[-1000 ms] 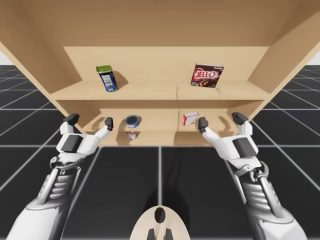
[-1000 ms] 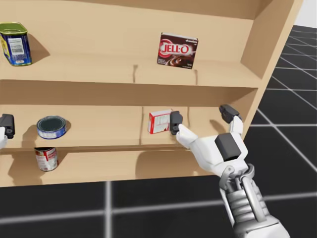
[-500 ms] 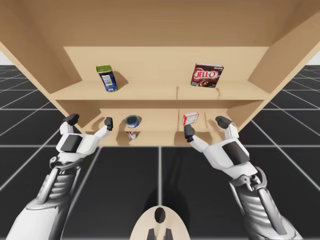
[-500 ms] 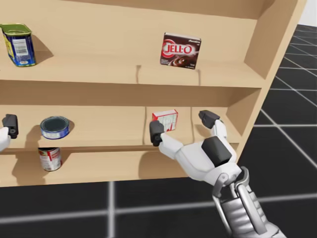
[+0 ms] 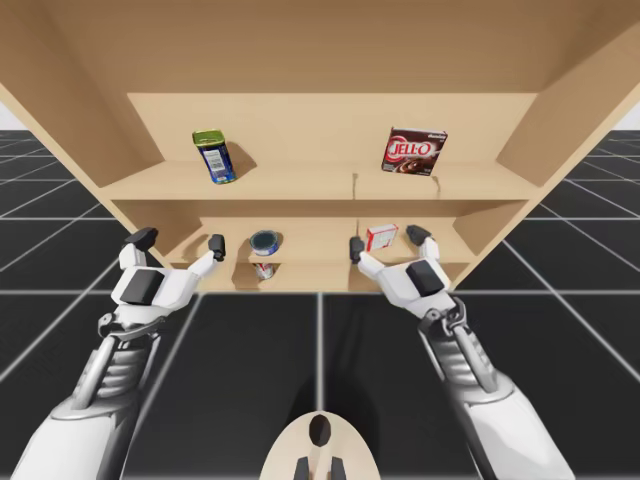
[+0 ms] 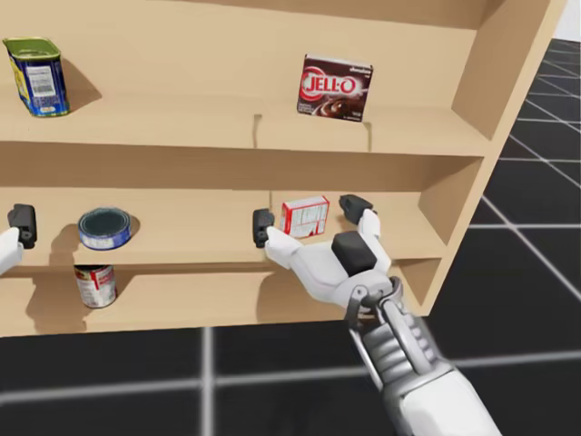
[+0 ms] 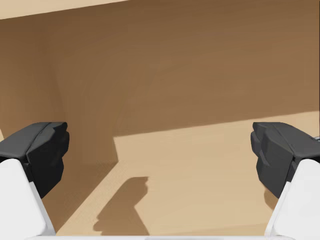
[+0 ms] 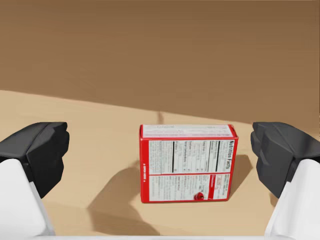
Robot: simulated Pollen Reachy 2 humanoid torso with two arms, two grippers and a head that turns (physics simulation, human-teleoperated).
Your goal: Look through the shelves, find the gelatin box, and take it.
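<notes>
A small red-and-white box (image 5: 381,237) stands on the middle shelf, right of centre. My right gripper (image 5: 386,245) is open in front of it, one finger to each side and neither touching. In the right wrist view the red-and-white box (image 8: 187,162) stands ahead of the right gripper (image 8: 160,157), right of centre between the wide-apart fingers. The head view shows the same box (image 6: 305,217) framed by the right gripper (image 6: 309,218). A larger dark brown box (image 5: 415,151) stands on the upper shelf above it. My left gripper (image 5: 180,242) is open at the shelf's left end, facing bare wood (image 7: 200,165).
A blue can with a green-yellow lid (image 5: 214,156) stands at the upper shelf's left. A flat blue tin (image 5: 265,242) lies on the middle shelf, and a red-and-white can (image 5: 263,270) sits on the shelf below it. The shelf's right side wall (image 6: 508,73) stands close by.
My right arm has swung left and forward, so its gripper now straddles the red-and-white box instead of standing to its right. My head has turned slightly. The left arm has not moved.
</notes>
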